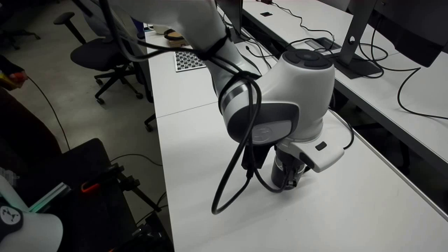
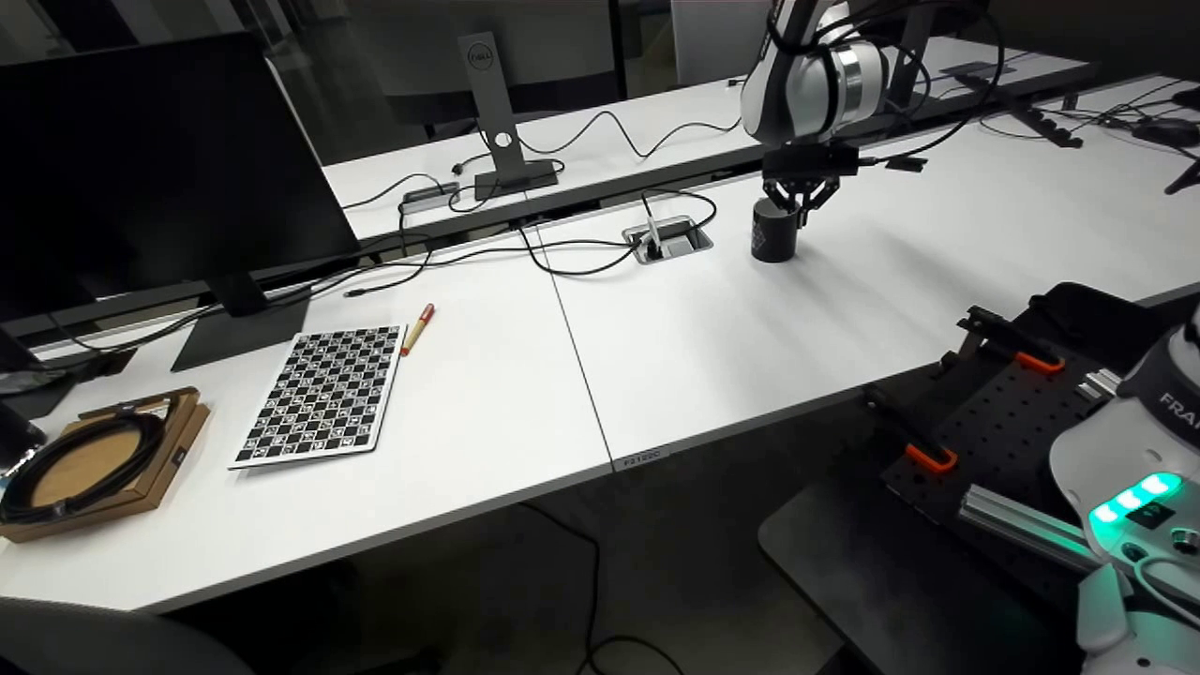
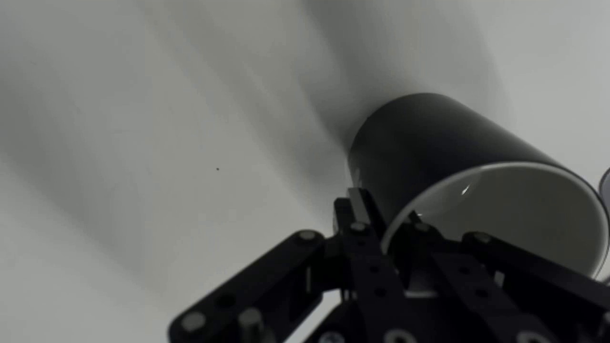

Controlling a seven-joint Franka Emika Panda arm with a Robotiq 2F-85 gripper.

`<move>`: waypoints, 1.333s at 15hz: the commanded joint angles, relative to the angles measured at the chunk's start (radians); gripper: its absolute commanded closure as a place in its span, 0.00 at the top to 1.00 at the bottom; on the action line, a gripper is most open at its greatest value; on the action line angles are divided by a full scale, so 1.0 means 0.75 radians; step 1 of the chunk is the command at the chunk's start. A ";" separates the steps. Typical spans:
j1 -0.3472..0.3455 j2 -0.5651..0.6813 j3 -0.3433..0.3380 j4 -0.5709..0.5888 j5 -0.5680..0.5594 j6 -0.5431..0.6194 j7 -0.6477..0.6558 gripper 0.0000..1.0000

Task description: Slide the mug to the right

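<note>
The dark grey-black mug [image 2: 773, 234] stands upright on the white table in both exterior views [image 1: 279, 174]. Its body and pale inside show large in the wrist view [image 3: 443, 136]. My gripper [image 3: 385, 206] points down at the rim. One finger is inside the mug and one is outside, closed on the wall between them. In an exterior view, the gripper [image 2: 800, 208] sits at the mug's edge with its fingers close together. In an exterior view, the arm and cables partly cover the gripper [image 1: 292, 180]. The handle does not show clearly.
A desk socket [image 2: 670, 242] with cables is beside the mug. A checkered board [image 2: 323, 394], a red-yellow pen [image 2: 418, 328], a monitor [image 2: 169, 169] and a cardboard box [image 2: 117, 459] stand farther along the white table [image 2: 656, 375]. A hanging cable loop [image 1: 227, 175] is near the mug.
</note>
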 commanded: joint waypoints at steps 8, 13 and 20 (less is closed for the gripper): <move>-0.121 0.026 -0.005 0.023 0.087 0.019 -0.006 0.03; -0.138 0.026 -0.020 0.028 0.089 0.019 -0.006 0.03; -0.156 0.034 -0.054 0.037 0.097 0.011 0.011 0.03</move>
